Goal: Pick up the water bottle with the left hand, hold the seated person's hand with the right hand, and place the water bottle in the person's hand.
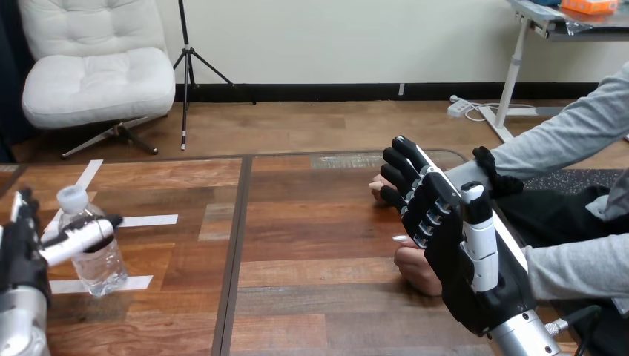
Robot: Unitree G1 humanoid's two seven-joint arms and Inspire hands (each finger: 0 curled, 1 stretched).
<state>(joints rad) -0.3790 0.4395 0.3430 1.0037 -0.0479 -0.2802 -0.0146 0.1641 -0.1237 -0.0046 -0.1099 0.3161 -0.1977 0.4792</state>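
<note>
Water bottle beside open left hand; right hand over person's hand (hold unclear)

Head view: camera sits high on the robot's head, facing forward and down across the table. Near edge of the table runs along the bottom, far edge about mid-height. Left hand comes in at the bottom-left corner, close to the lens, by the water bottle. Right hand is large at lower right, in front of the person's hands at the right side.
</note>
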